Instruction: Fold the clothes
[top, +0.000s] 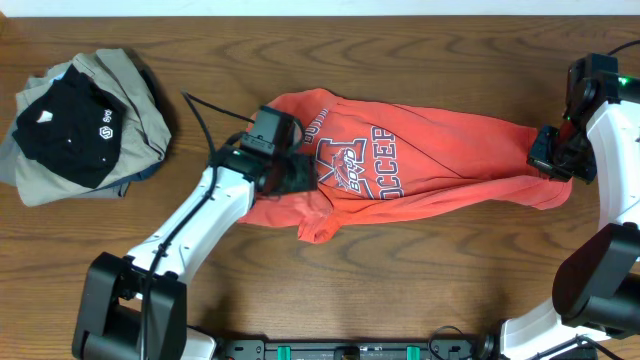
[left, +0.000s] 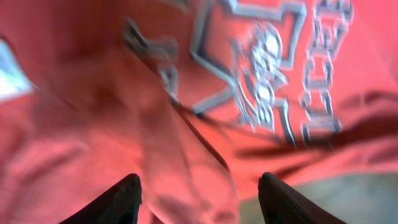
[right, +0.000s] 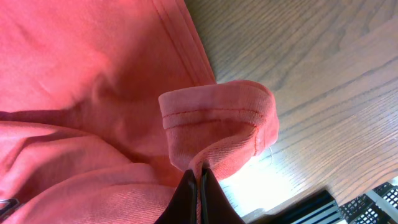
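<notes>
A red T-shirt (top: 430, 160) with grey "SOCCER" lettering lies stretched and rumpled across the middle of the wooden table. My left gripper (top: 290, 175) hovers over its left part, jaws open, with bunched red cloth between the fingers (left: 199, 196) in the blurred left wrist view. My right gripper (top: 550, 155) is at the shirt's right end, shut on a fold of the hem (right: 214, 112), with its fingertips (right: 200, 177) pinching the red cloth.
A pile of folded clothes (top: 80, 125), black on top of khaki, sits at the far left of the table. Bare wood (top: 450, 290) lies in front of the shirt. A black cable runs along the left arm.
</notes>
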